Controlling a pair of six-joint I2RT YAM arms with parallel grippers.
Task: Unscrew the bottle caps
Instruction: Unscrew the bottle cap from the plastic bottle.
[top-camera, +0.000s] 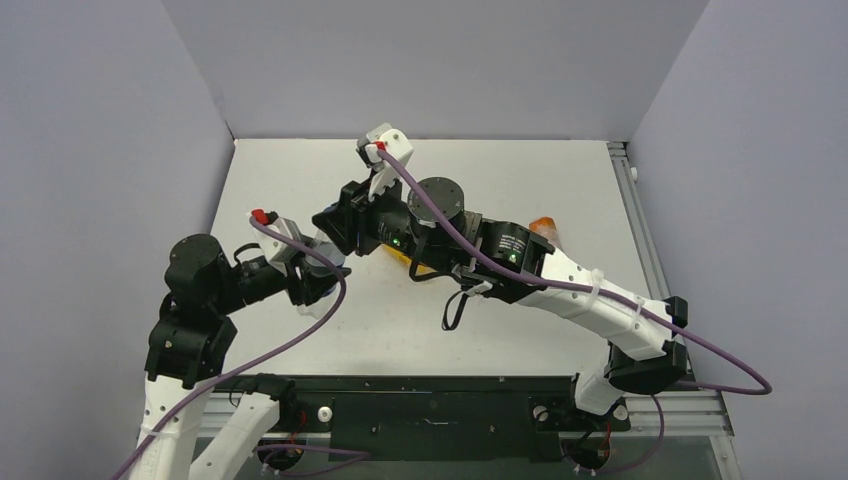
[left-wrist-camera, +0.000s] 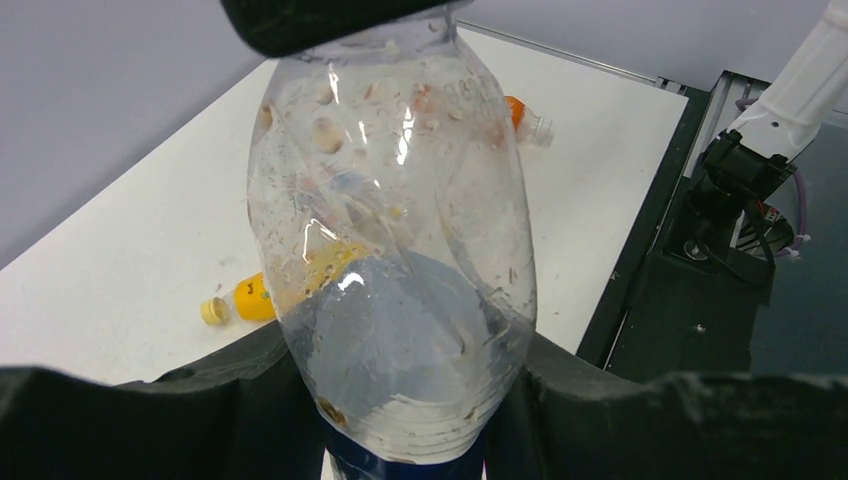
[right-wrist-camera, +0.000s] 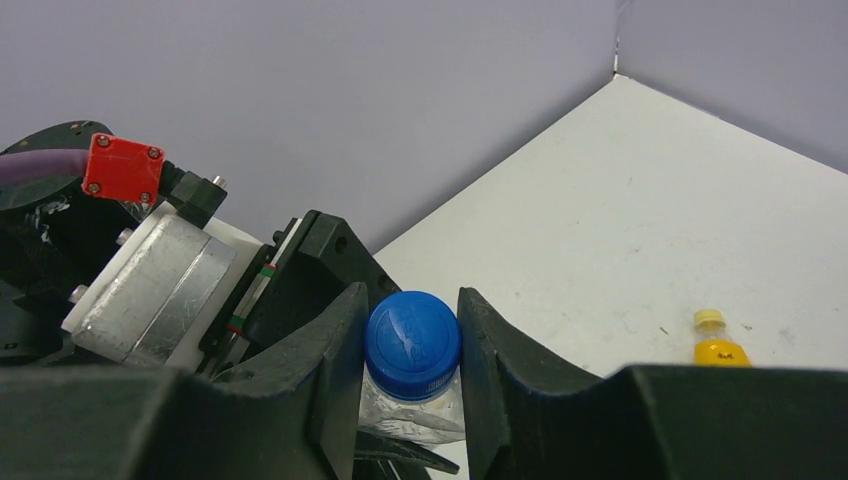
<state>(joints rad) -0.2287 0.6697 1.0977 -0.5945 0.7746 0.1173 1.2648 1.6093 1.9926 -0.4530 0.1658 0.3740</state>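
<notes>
A clear bottle (left-wrist-camera: 390, 230) with a blue label is held up off the table, my left gripper (left-wrist-camera: 405, 385) shut on its lower body. In the top view the left gripper (top-camera: 318, 282) meets the right gripper (top-camera: 335, 235) over the table's left side. My right gripper (right-wrist-camera: 412, 352) is shut on the bottle's blue cap (right-wrist-camera: 412, 340), one finger (right-wrist-camera: 335, 370) pressed to each side. A yellow juice bottle (left-wrist-camera: 255, 298) lies on the table with its yellow cap (left-wrist-camera: 212, 311) on. An orange drink bottle (left-wrist-camera: 515, 108) lies farther off with a whitish cap (left-wrist-camera: 540, 128).
The white table (top-camera: 520, 180) is closed in by grey walls at the back and sides. A metal rail (top-camera: 640, 230) runs along its right edge. A black base plate (top-camera: 430, 410) lies at the near edge. The orange bottle (top-camera: 545, 228) shows behind the right arm.
</notes>
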